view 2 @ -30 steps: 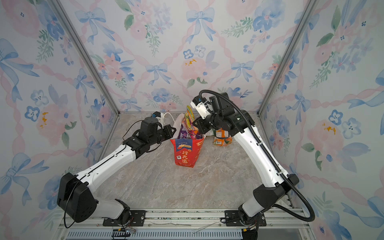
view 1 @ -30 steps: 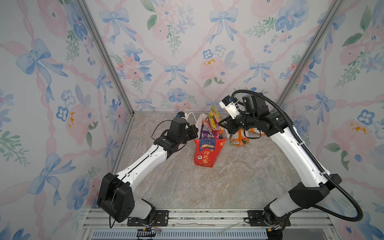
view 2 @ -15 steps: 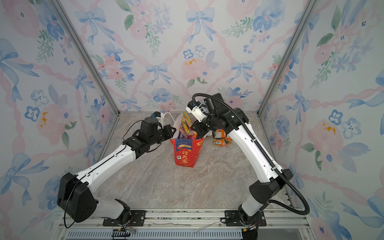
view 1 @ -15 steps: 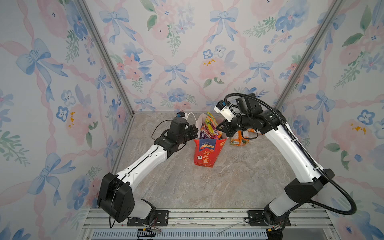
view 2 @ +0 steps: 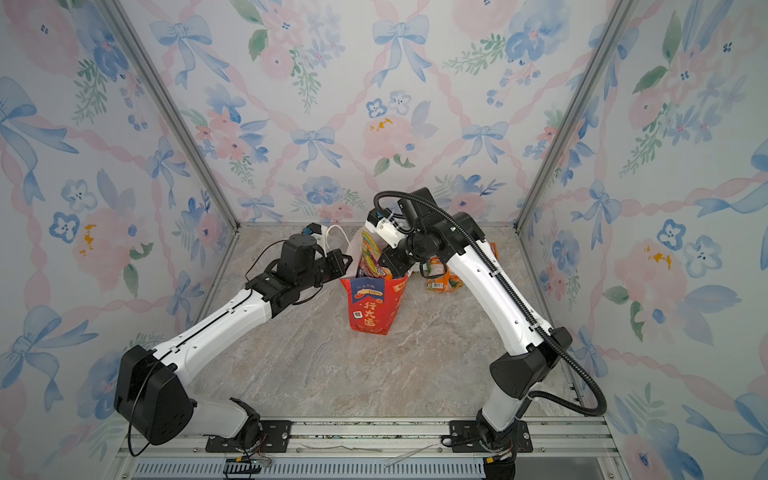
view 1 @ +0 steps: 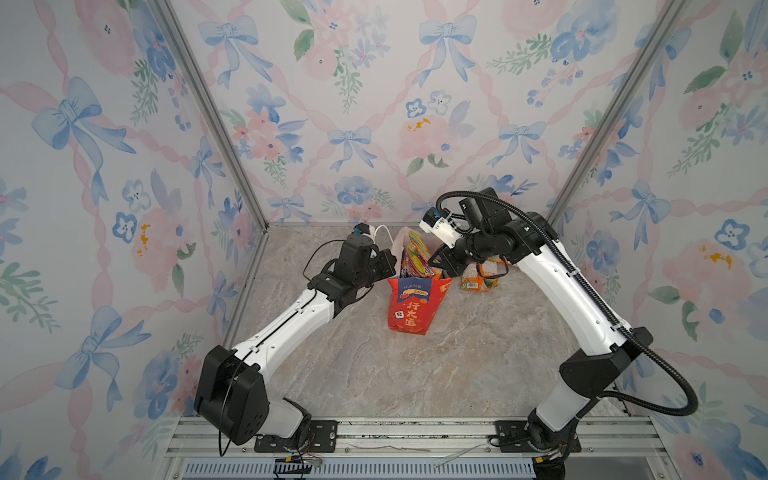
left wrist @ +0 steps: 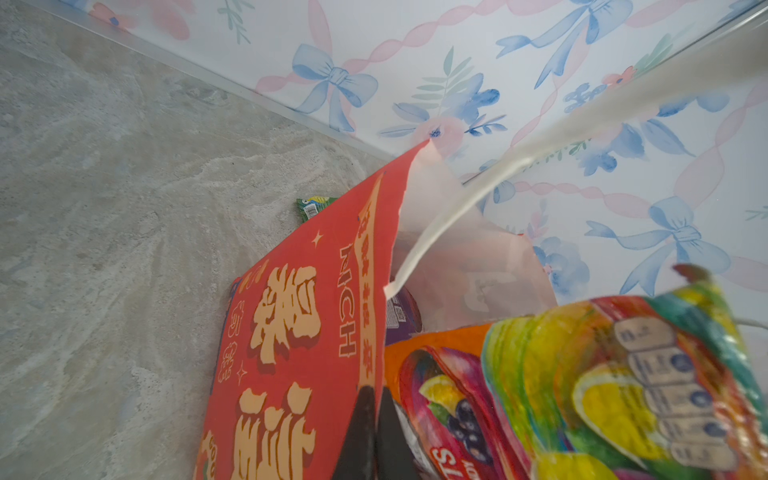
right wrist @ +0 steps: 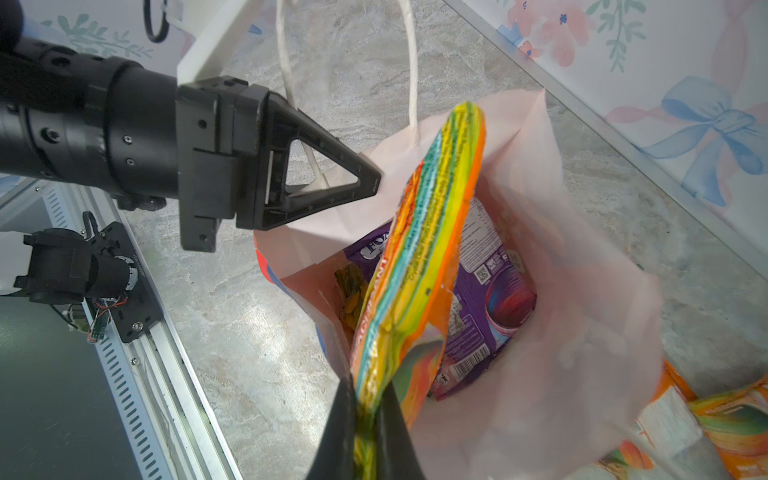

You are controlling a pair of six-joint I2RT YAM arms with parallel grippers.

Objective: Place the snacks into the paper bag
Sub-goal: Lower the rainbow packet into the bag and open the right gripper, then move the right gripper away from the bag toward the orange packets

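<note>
Clutter first: the red paper bag (view 1: pixel 409 307) stands upright on the marble tabletop (view 1: pixel 415 374) with its mouth open. Just beside the bag, on the right arm's side, orange packets (view 1: pixel 478 278) lie flat on the marble, partly hidden behind that arm's wrist. The left wrist view catches the corner of a green packet (left wrist: pixel 313 205) peeking out from behind the bag. Inside the bag a purple packet (right wrist: pixel 494 299) leans against the white inner wall. A yellow-green one (right wrist: pixel 349 291) is tucked down next to it, and the two take up much of the room. A white cord handle (right wrist: pixel 409 75) loops up from the bag's left rim.

The rainbow-striped packet (right wrist: pixel 419 257) stands on edge in the bag's mouth, much of it above the rim; how deep it reaches I can't tell. The right gripper (right wrist: pixel 370 415) is pinched tight on one edge of it. That arm rises steeply from its base, and its wrist bends down over the bag's right side.

The left arm stretches low and long from its base toward the bag's left side. The left gripper (view 1: pixel 388 262) is clamped on the top edge of the bag's wall there, with one finger (left wrist: pixel 361 432) on the red outside and the other inside.
</note>
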